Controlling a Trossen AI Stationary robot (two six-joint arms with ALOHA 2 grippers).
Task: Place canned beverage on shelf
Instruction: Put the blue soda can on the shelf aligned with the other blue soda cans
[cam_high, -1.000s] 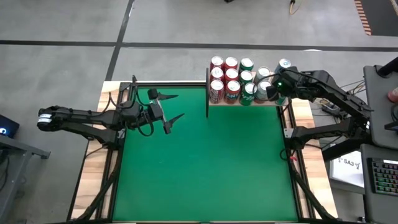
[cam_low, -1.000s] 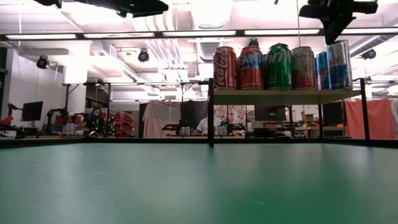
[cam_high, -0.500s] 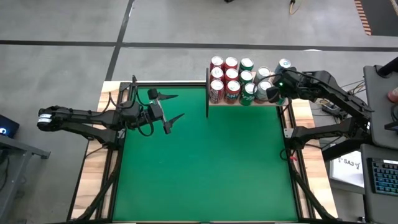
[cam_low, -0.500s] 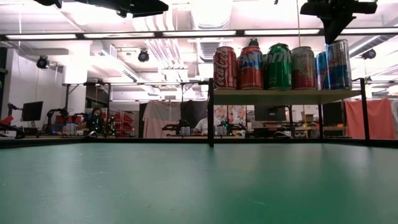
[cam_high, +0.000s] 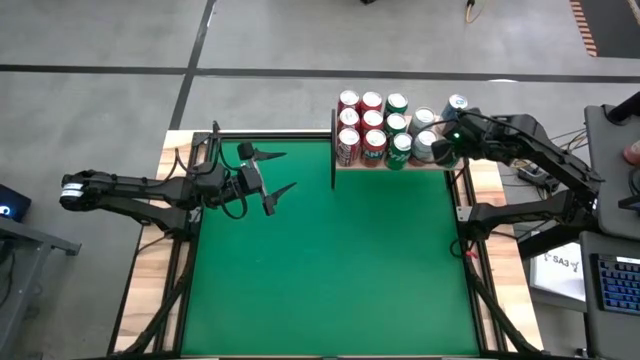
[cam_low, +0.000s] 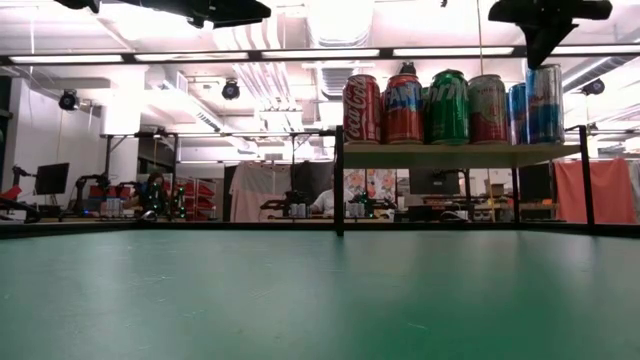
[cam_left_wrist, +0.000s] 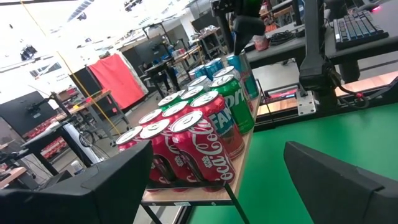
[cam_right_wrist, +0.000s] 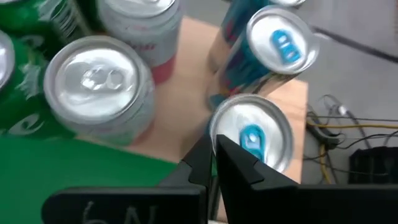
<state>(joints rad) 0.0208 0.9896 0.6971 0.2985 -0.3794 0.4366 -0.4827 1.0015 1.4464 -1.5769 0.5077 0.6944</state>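
The shelf is a light-wood board on thin black posts at the table's far right, and several cans stand upright on it. They are red, green and silver, with three tall blue ones at the right end. My right gripper is shut. It slants down just above the nearest tall blue can. My left gripper is open and empty. It hangs level over the table's far left and points toward the shelf. My right gripper has its shut fingertips over the near rim of the nearest tall blue can's top, coming down at a slant from above. The can stands upright on the shelf board. I cannot tell whether the tips touch it.
The green felt tabletop is bare in front of the shelf. The shelf's black post stands at the board's left end. Cables lie beyond the shelf's right end. A keyboard and a small reddish object are off the table's right.
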